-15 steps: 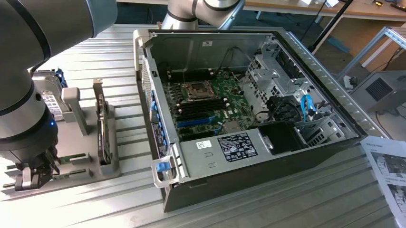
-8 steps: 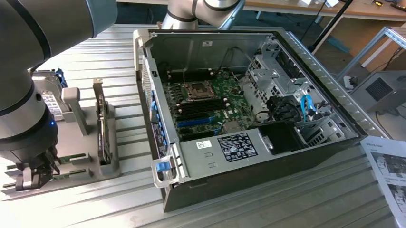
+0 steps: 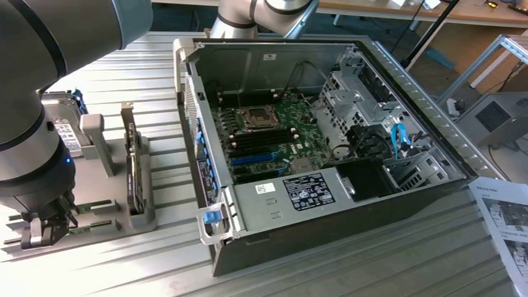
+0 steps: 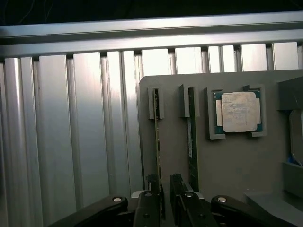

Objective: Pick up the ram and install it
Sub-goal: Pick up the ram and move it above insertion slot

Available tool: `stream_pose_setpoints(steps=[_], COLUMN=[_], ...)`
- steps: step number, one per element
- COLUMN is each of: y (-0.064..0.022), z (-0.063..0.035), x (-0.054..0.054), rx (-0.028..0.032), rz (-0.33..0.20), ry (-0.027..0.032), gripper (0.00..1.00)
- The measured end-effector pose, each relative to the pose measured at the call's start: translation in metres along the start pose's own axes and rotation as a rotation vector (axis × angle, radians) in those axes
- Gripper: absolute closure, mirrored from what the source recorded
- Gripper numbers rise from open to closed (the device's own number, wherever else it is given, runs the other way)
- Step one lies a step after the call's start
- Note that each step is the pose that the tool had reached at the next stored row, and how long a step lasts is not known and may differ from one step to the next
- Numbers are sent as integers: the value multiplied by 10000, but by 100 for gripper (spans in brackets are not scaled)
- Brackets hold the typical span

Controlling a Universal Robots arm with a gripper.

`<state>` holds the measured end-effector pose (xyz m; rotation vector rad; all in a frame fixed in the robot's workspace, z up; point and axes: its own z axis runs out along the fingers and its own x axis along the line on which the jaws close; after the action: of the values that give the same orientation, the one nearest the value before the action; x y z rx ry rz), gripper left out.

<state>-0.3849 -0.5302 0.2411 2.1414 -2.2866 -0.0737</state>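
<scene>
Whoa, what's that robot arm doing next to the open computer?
The robot arm's gripper is down at a grey holder that sits beside the open computer case. The gripper is open around a thin ram stick, which stands on edge in its slot. The ram has not been lifted out yet. A square processor chip rests in the same holder.

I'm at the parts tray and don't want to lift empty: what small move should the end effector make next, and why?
Probably close gently on the ram. It stands on edge in the grey holder and runs between the fingers of the open end effector, with a gap showing beside it, so it looks straddled but not yet clamped.
</scene>
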Motion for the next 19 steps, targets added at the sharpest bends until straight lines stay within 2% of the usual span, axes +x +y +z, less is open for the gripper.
stream_pose_setpoints(steps=[19], y=[-2], z=[47], x=[3], rx=[-1], rz=[0], ry=[1], gripper=[76])
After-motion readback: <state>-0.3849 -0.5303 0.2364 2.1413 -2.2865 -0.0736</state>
